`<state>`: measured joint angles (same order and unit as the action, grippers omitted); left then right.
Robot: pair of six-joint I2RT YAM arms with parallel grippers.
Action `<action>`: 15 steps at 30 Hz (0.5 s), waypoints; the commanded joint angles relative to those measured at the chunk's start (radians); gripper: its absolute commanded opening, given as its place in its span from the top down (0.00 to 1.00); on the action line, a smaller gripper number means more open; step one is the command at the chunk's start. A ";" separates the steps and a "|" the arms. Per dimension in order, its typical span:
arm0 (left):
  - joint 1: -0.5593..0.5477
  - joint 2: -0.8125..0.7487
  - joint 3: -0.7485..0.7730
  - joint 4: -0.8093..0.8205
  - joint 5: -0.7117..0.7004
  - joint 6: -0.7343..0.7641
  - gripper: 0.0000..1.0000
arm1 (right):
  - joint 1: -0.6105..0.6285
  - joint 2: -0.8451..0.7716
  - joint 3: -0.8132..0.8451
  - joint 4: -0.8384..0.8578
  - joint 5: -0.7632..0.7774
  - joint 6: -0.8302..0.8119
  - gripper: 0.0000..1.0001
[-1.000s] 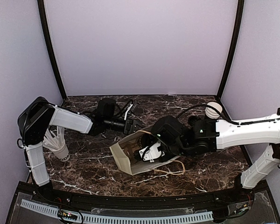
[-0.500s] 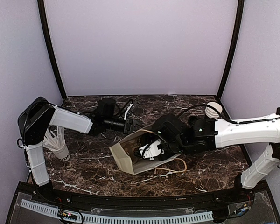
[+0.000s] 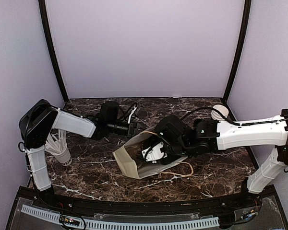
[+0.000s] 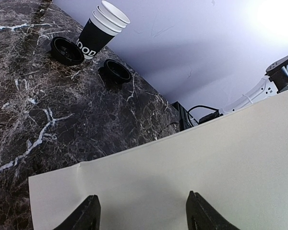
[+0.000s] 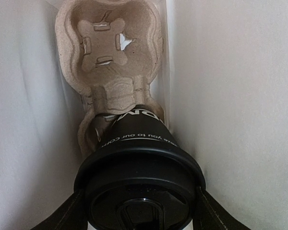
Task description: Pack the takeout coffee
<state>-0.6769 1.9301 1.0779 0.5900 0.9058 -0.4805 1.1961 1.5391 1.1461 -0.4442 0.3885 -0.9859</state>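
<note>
Clasping lidded cup (image 5: 138, 143) inside bag (image 5: 240, 96), at pulp tray (image 5: 110, 72) — right end effector (image 5: 137, 213); left end effector (image 4: 143, 211) wide.

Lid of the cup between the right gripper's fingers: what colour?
The lid is black, clearest in the right wrist view.

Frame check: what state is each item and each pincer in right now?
Paper bag: standing upright, mouth open.
Pulp tray: inside bag, far hole empty.
Lidded cup: lid on, at tray's near hole.
Right pincer: shut on lidded cup.
Left pincer: open, by the bag.
Cup stack: upright, unlidded.
Loose lids: lying on table.
</note>
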 commanded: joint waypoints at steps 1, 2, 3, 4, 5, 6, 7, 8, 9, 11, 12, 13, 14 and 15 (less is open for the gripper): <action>-0.006 -0.003 -0.015 0.009 0.022 -0.002 0.36 | -0.024 0.029 0.036 -0.007 -0.037 0.019 0.69; -0.003 -0.010 -0.012 -0.002 0.016 0.002 0.36 | -0.029 0.036 0.044 -0.015 -0.042 0.021 0.69; -0.001 -0.017 -0.010 -0.014 0.010 0.014 0.35 | -0.032 0.046 0.055 -0.026 -0.046 0.022 0.69; 0.007 -0.031 -0.003 -0.050 -0.011 0.023 0.35 | -0.035 0.059 0.071 -0.041 -0.050 0.025 0.69; 0.013 -0.041 0.002 -0.070 -0.025 0.043 0.34 | -0.037 0.069 0.085 -0.056 -0.054 0.026 0.69; 0.027 -0.063 0.010 -0.105 -0.045 0.052 0.33 | -0.040 0.079 0.099 -0.070 -0.059 0.030 0.69; 0.035 -0.072 0.017 -0.120 -0.062 0.066 0.33 | -0.043 0.088 0.112 -0.086 -0.065 0.032 0.69; 0.053 -0.092 0.020 -0.148 -0.070 0.070 0.32 | -0.045 0.096 0.127 -0.102 -0.070 0.036 0.69; 0.061 -0.102 0.024 -0.159 -0.083 0.075 0.32 | -0.048 0.104 0.142 -0.121 -0.077 0.038 0.69; 0.088 -0.132 0.024 -0.194 -0.092 0.081 0.32 | -0.053 0.122 0.173 -0.158 -0.086 0.044 0.69; 0.102 -0.153 0.023 -0.202 -0.096 0.085 0.31 | -0.056 0.133 0.192 -0.184 -0.096 0.048 0.69; 0.108 -0.164 0.023 -0.222 -0.105 0.096 0.31 | -0.057 0.146 0.217 -0.218 -0.106 0.053 0.69; 0.116 -0.183 0.023 -0.234 -0.109 0.102 0.31 | -0.059 0.161 0.243 -0.252 -0.116 0.064 0.69; 0.120 -0.204 0.025 -0.254 -0.120 0.114 0.31 | -0.061 0.176 0.267 -0.283 -0.127 0.074 0.69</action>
<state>-0.5835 1.8397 1.0794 0.4210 0.8215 -0.4217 1.1454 1.6657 1.3293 -0.5934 0.3244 -0.9607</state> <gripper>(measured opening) 0.689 0.699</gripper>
